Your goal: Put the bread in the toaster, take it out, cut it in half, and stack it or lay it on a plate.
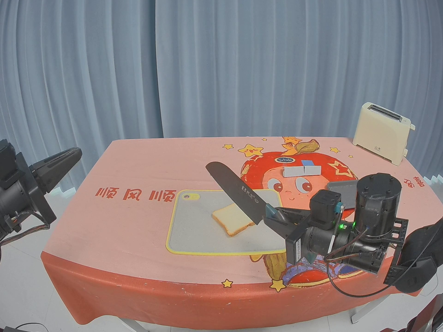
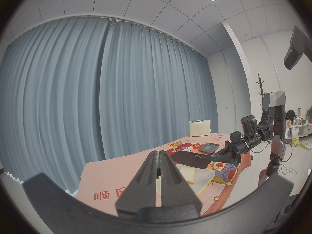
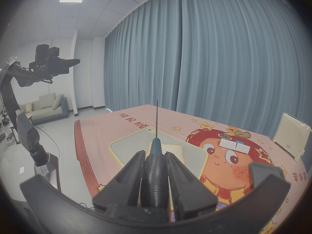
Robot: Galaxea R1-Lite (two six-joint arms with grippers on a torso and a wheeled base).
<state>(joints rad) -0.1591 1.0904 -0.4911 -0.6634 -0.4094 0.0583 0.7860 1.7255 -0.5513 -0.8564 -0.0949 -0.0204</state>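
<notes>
black knife (image 1: 237, 192) clamped in the right claw (image 1: 273, 221) hangs above the bread (image 1: 232, 221); the left claw (image 1: 74, 154) is pressed together.

A pink tablecloth (image 1: 134, 227) printed with a cartoon face, stars and red characters lies spread flat, with blue-grey curtains (image 1: 230, 56) hanging behind it. Small white and blue blocks (image 1: 295, 171) lie on the cartoon's forehead. A pale sofa (image 3: 45, 106) stands against the far wall.

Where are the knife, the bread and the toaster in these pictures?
knife (image 1: 236, 189), head view, middle of the dark blade.
bread (image 1: 230, 220), head view, top face of the slice.
toaster (image 1: 380, 134), head view, its cream side wall.
</notes>
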